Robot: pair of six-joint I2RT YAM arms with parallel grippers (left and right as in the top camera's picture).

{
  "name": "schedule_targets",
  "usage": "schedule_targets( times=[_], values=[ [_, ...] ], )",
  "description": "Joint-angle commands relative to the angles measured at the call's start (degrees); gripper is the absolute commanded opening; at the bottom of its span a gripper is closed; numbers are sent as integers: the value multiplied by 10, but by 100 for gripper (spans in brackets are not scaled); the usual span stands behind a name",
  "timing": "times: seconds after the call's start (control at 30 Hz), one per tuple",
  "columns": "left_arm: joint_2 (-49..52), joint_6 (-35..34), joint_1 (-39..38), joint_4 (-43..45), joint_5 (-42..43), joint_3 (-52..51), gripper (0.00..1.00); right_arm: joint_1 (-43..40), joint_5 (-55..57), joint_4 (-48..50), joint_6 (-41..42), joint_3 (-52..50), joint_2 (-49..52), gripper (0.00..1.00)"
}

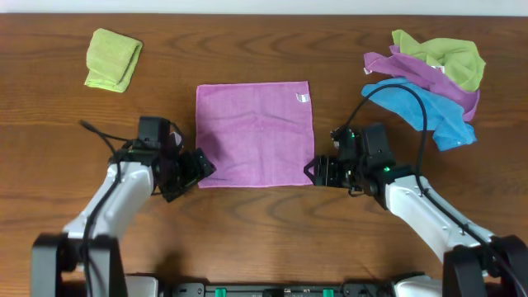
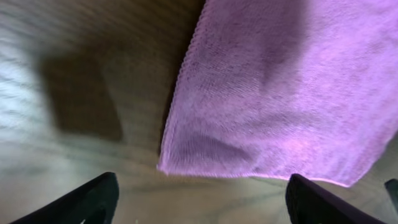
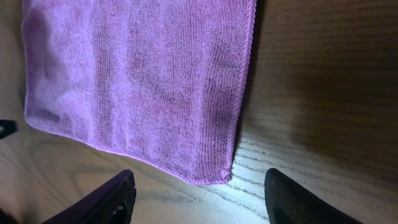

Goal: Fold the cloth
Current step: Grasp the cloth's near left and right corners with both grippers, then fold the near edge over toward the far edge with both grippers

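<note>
A purple cloth (image 1: 254,132) lies flat and spread out on the wooden table, with a small white tag near its far right corner. My left gripper (image 1: 200,167) is open and empty just off the cloth's near left corner (image 2: 165,167). My right gripper (image 1: 312,171) is open and empty just off the cloth's near right corner (image 3: 224,177). In each wrist view the corner lies between and just ahead of the spread fingers, left gripper (image 2: 202,200) and right gripper (image 3: 200,198), not touched.
A folded yellow-green cloth (image 1: 112,58) lies at the far left. A heap of blue, purple and green cloths (image 1: 432,76) lies at the far right. A black cable runs from the right arm over the heap's edge.
</note>
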Motion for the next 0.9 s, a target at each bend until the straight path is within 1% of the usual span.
schedule_targets(
  times=[0.0, 0.13, 0.3, 0.43, 0.53, 0.83, 0.87],
  values=[
    [40, 8, 4, 16, 38, -3, 85, -6, -15, 6, -3, -6, 20, 67],
    [62, 9, 4, 27, 48, -3, 83, -5, -24, 10, -3, -6, 49, 65],
    [64, 9, 4, 30, 41, -3, 81, -5, -39, 12, -3, -6, 75, 63],
    [69, 8, 4, 26, 44, -3, 74, -4, -43, 12, -3, -6, 82, 61],
    [72, 8, 4, 20, 42, -3, 66, -3, -54, 12, -3, -6, 82, 58],
    [72, 8, 4, 21, 41, -3, 58, 19, -45, 45, 0, -6, 99, 48],
    [72, 8, 4, 21, 40, -3, 54, 19, -45, 47, 0, -6, 105, 47]
  ],
)
